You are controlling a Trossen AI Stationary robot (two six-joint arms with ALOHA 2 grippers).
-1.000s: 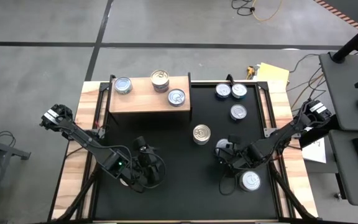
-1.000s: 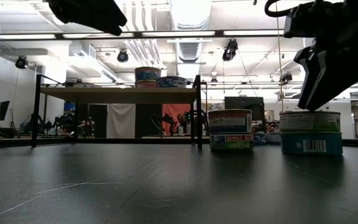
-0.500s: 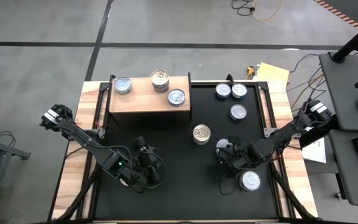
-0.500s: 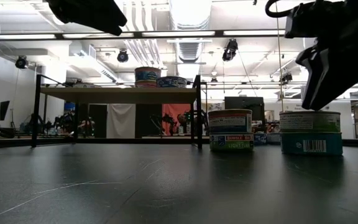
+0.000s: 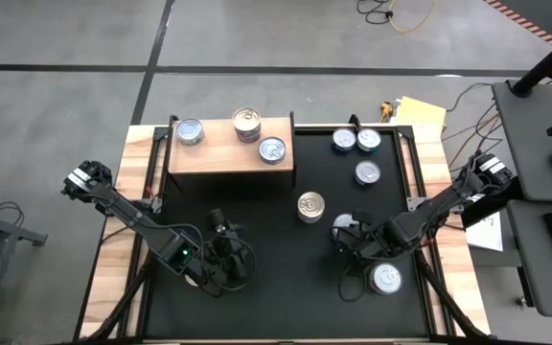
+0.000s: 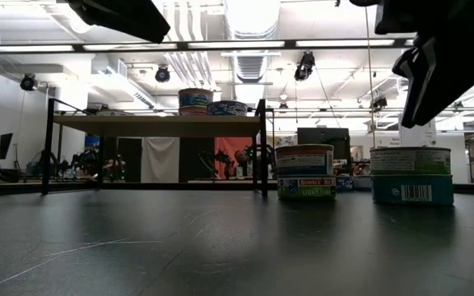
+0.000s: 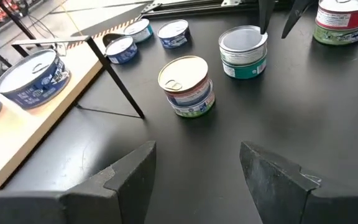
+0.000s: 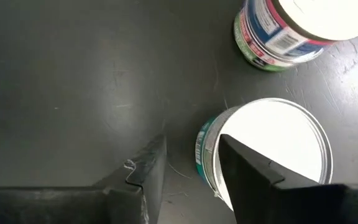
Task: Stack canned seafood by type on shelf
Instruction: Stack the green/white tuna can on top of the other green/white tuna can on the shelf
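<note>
The wooden shelf [image 5: 230, 146] at the table's far left carries a blue-labelled tin [image 5: 190, 131], a gold-topped stack [image 5: 246, 123] and a silver-topped tin [image 5: 272, 149]. A gold-topped tin [image 5: 310, 206] [image 7: 187, 86] stands mid-table. My right gripper [image 8: 192, 142] [image 5: 348, 237] hangs open just above a silver-topped, teal-labelled tin [image 8: 272, 146] [image 7: 243, 52] without touching it; its finger hides part of the tin's top. My left gripper [image 7: 197, 149] [image 5: 223, 237] is open and holds nothing, raised above the near left of the table.
Three blue-labelled tins [image 5: 344, 141] [image 5: 369, 140] [image 5: 368, 173] sit at the far right of the black table. Another silver-topped tin [image 5: 385, 278] stands near the front right, beside my right arm. The shelf's black frame posts [image 6: 262, 148] rise at its corners.
My right gripper has risen a little, straight up from the teal-labelled tin, which has stayed standing where it was. My left arm has kept still.
</note>
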